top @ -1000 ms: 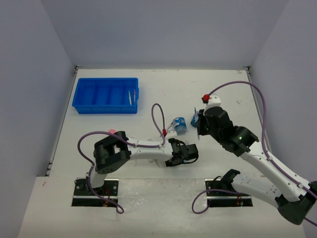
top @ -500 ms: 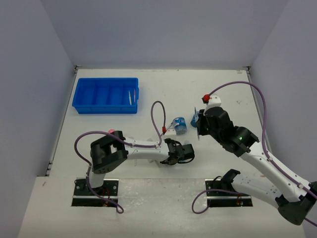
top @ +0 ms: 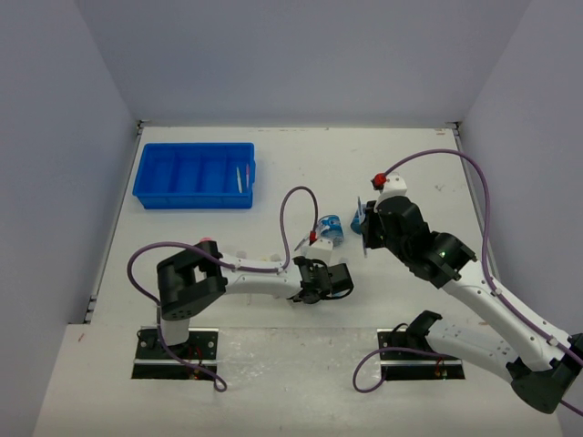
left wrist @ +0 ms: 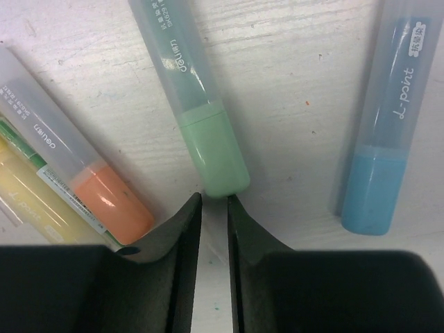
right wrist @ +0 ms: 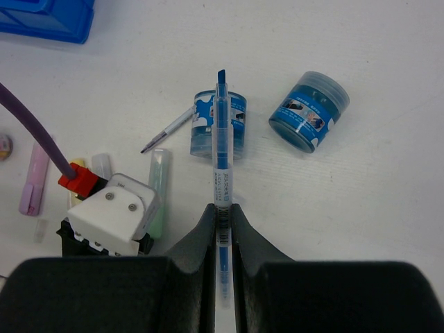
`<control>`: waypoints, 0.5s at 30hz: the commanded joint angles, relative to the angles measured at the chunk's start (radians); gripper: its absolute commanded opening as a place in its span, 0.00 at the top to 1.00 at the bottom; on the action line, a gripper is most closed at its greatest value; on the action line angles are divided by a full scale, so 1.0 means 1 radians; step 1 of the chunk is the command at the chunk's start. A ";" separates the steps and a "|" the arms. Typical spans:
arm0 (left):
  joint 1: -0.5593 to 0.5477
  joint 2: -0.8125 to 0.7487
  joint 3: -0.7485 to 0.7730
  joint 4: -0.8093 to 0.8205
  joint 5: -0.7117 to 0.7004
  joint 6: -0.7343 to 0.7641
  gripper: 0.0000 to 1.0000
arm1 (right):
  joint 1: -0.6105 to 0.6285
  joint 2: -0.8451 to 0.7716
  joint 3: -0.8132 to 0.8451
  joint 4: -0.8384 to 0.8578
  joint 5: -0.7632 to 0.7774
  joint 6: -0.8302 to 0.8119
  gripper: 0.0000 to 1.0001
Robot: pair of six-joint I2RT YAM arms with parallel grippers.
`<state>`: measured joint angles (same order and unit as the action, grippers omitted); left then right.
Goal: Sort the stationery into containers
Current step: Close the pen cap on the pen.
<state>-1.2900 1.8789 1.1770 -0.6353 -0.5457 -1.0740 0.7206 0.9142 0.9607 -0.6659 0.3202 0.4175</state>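
Observation:
My left gripper (left wrist: 214,200) points down at the table, its jaws a narrow gap apart with nothing between them. The rounded end of a green marker (left wrist: 208,132) lies just beyond the tips. An orange marker (left wrist: 104,191) and a yellow one (left wrist: 24,201) lie to its left, and a blue marker (left wrist: 388,139) to its right. My right gripper (right wrist: 222,211) is shut on a thin blue pen (right wrist: 220,149), held above two round blue tubs (right wrist: 218,125) (right wrist: 309,111). The blue tray (top: 194,175) stands at the far left with a pen (top: 240,177) in its right compartment.
A thin pen (right wrist: 166,130) lies beside the nearer tub. A purple marker (right wrist: 33,177) lies to the left of the left arm's wrist. A pink-capped bottle (top: 206,240) stands by the left arm's elbow. Walls close in the table on three sides.
My left gripper has slid a little to the left over the markers and its jaws have narrowed. The right arm and its pen have not moved.

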 commanded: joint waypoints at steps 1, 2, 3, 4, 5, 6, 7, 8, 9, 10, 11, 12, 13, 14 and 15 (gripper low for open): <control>0.006 -0.009 -0.045 -0.004 0.012 0.070 0.78 | -0.001 -0.010 0.000 0.026 -0.014 -0.013 1.00; 0.006 -0.009 -0.044 -0.004 0.013 0.092 0.77 | -0.001 -0.010 0.001 0.025 -0.016 -0.013 1.00; 0.006 -0.009 -0.043 0.000 0.014 0.116 0.77 | -0.001 -0.009 0.001 0.025 -0.016 -0.013 1.00; 0.005 -0.010 -0.043 0.009 0.015 0.142 0.76 | -0.001 -0.008 0.002 0.025 -0.017 -0.014 1.00; 0.004 -0.011 -0.043 0.018 0.016 0.187 0.74 | -0.001 -0.007 0.003 0.025 -0.018 -0.014 1.00; 0.005 -0.012 -0.045 0.031 0.021 0.225 0.73 | -0.001 -0.007 0.002 0.025 -0.019 -0.014 1.00; 0.005 -0.012 -0.045 0.044 0.027 0.251 0.72 | -0.001 -0.007 0.002 0.025 -0.021 -0.014 1.00; 0.003 -0.017 -0.044 0.052 0.026 0.283 0.72 | -0.001 -0.006 0.002 0.025 -0.021 -0.014 1.00; 0.001 -0.025 -0.046 0.055 0.023 0.310 0.72 | -0.001 -0.006 0.002 0.026 -0.021 -0.015 1.00; 0.001 -0.035 -0.052 0.059 0.021 0.321 0.71 | -0.001 -0.006 0.003 0.026 -0.021 -0.016 1.00; 0.001 -0.054 -0.059 0.074 0.024 0.345 0.70 | -0.001 -0.006 0.003 0.026 -0.022 -0.015 1.00; 0.000 -0.085 -0.069 0.099 0.029 0.382 0.67 | -0.001 -0.004 0.003 0.026 -0.023 -0.014 1.00; 0.000 -0.114 -0.089 0.123 0.036 0.409 0.65 | -0.003 -0.003 0.004 0.026 -0.024 -0.015 1.00; 0.000 -0.130 -0.105 0.136 0.043 0.443 0.63 | -0.002 -0.002 0.004 0.025 -0.025 -0.016 1.00; 0.000 -0.153 -0.115 0.143 0.050 0.466 0.60 | -0.001 -0.001 0.004 0.025 -0.026 -0.016 1.00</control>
<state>-1.2900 1.8265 1.1100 -0.5544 -0.5226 -0.7715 0.7204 0.9142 0.9604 -0.6655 0.3117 0.4171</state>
